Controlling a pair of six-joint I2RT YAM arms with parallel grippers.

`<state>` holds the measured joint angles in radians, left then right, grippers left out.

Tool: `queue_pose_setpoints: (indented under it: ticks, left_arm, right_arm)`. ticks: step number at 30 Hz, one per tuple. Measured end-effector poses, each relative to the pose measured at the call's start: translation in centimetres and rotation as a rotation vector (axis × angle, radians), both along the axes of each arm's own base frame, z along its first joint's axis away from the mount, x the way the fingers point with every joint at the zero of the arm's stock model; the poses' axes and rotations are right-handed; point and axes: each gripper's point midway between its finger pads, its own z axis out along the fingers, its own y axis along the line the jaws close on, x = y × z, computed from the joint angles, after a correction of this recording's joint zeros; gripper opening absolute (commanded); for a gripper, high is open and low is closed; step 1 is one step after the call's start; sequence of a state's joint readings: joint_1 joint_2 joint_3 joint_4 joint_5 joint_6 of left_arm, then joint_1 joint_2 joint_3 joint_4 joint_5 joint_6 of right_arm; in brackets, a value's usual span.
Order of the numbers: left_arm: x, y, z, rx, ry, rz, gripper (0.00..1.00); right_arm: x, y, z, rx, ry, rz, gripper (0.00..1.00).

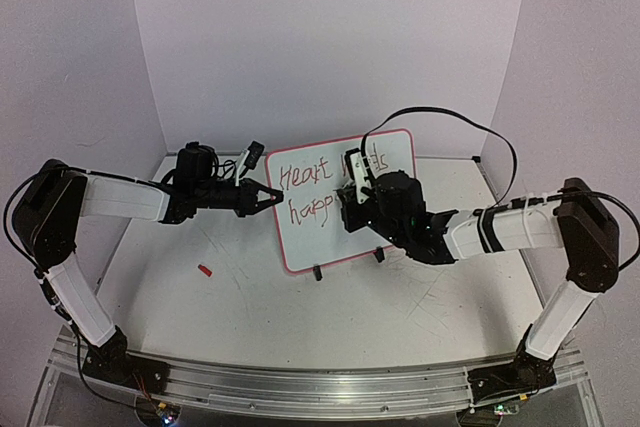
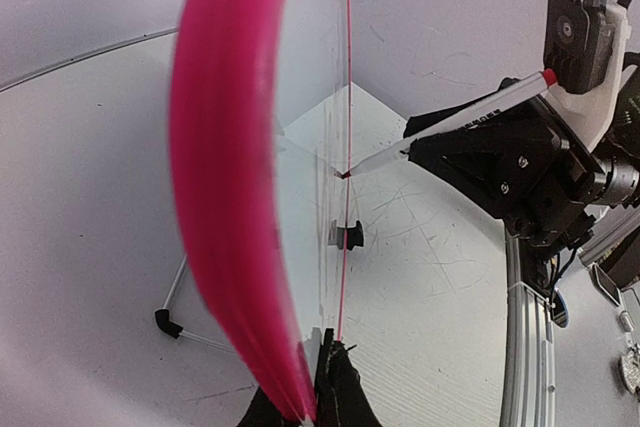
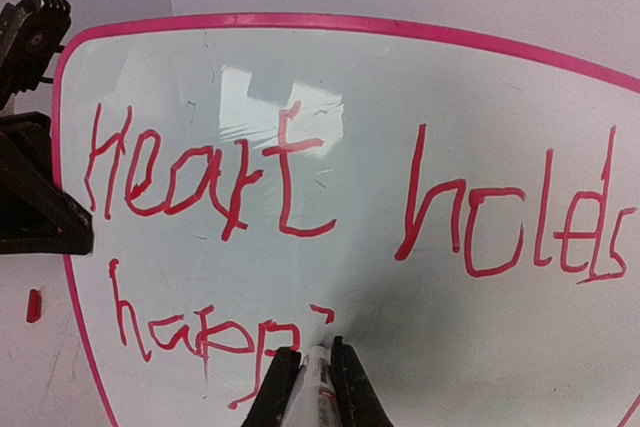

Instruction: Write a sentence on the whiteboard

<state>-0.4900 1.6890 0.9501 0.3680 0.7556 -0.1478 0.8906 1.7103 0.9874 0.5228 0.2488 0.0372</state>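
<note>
The whiteboard (image 1: pixel 322 239) stands upright on two black clip feet (image 1: pixel 317 273), pink-rimmed, with "heart holds", "happ" and the start of the next letter written on it in red (image 3: pixel 210 177). My left gripper (image 1: pixel 270 193) is shut on the board's left edge; in the left wrist view the pink rim (image 2: pixel 230 197) runs up from between its jaws (image 2: pixel 325 392). My right gripper (image 3: pixel 313 377) is shut on a white marker (image 3: pixel 318 387) with a red end (image 2: pixel 548 77). The marker's tip (image 2: pixel 345 174) touches the board just after the last red letter of the lower line.
A small red marker cap (image 1: pixel 204 270) lies on the table left of the board and shows past the board's left edge in the right wrist view (image 3: pixel 34 305). White walls enclose the back and sides. A black cable (image 1: pixel 450 119) arcs above the right arm.
</note>
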Motion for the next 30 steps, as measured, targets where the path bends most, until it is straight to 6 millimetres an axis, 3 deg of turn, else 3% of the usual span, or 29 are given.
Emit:
queue_pose_setpoints:
  ticks: [10,18,25,30]
  left_arm:
    - [0.0,0.0,0.0,0.002,0.001,0.003,0.0]
    - [0.0,0.0,0.0,0.002,0.002,0.002,0.0]
    - [0.0,0.0,0.0,0.001,0.002,0.001,0.0]
    - [0.0,0.0,0.0,0.001,0.001,0.001,0.0]
  right_arm:
    - [-0.1,0.0,-0.5,0.008,0.016,-0.004,0.0]
    - [-1.0,-0.2,-2.5,-0.005,0.066,0.002,0.0]
    - [-1.1,-0.2,-2.2,-0.004,0.061,0.003,0.0]
    - [-0.6,-1.0,-0.3,0.022,0.033,-0.012,0.0]
